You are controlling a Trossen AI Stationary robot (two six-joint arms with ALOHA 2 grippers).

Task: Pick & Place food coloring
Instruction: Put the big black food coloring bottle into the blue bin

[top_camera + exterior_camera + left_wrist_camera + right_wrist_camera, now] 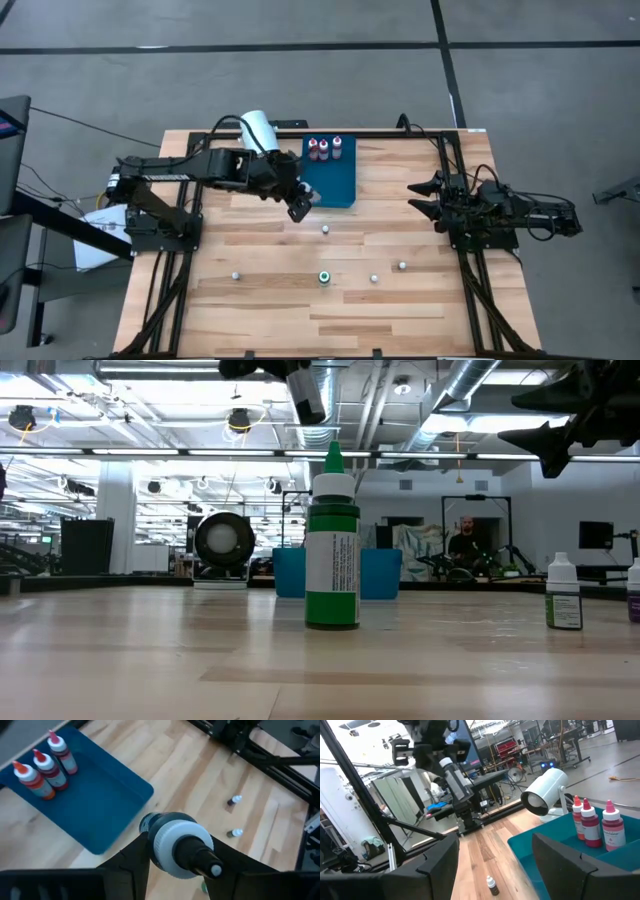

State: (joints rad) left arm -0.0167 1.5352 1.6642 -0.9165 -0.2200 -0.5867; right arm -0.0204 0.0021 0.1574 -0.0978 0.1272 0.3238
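The left hand [300, 207] hung over the blue tray's [338, 186] near corner, its fingers clamped on a dark, white-capped food coloring bottle [176, 845]. Three red bottles [323, 149] stood in the tray's far end. A green bottle [324, 277] and other bottles stood scattered on the table [400, 320]. The right hand [420, 197] waited at the table's right edge, jaws spread and holding nothing.

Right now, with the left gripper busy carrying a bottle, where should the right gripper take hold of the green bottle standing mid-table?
Grip the green bottle across its cylindrical body, just below the white collar, coming straight down from above. It stands upright, apart from the other loose bottles, so nothing crowds the fingers, and the narrow pointed tip offers little to hold. The right gripper waits open at the table's right side; the left gripper holds a bottle beside the blue tray.
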